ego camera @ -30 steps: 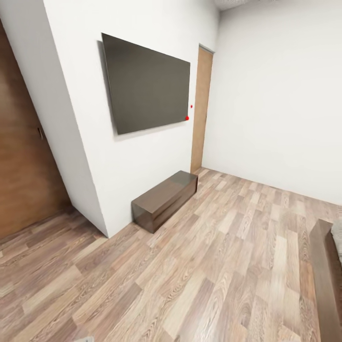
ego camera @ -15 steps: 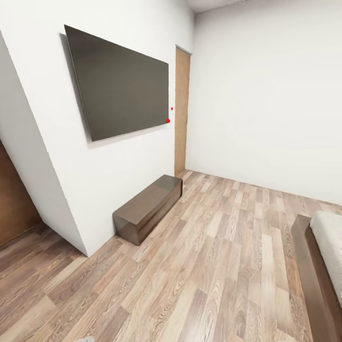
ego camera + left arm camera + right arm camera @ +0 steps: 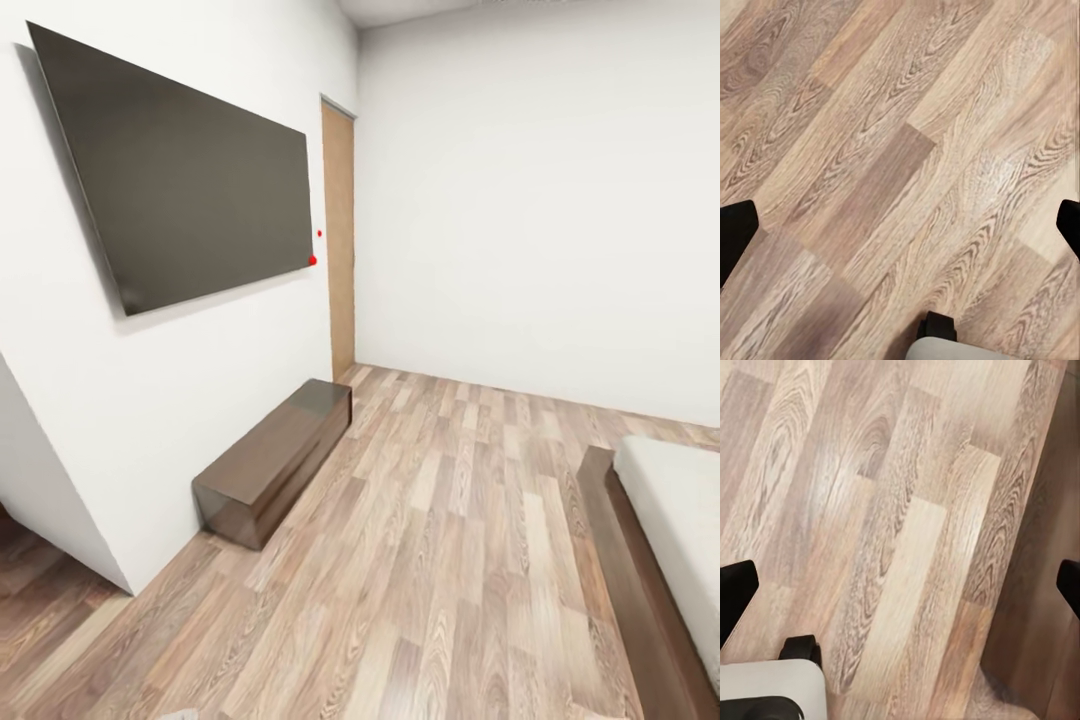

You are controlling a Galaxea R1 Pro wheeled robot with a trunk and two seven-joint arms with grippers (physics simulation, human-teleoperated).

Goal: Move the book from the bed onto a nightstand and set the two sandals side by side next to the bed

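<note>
Left to right in the head view: one dark wall screen (image 3: 180, 190), one low brown bench (image 3: 275, 460) against the white wall, one narrow wood door (image 3: 339, 240), plank floor (image 3: 450, 560), then one bed (image 3: 650, 560) at the right edge, frame corner and bare mattress. No book, sandals or nightstand to count. Both wrist views looking down on floor, left fingers (image 3: 735, 232) and right fingers (image 3: 735, 589) spread wide, holding nothing. Risk, judged: base clipping the bed frame corner if turned too tightly.
</note>
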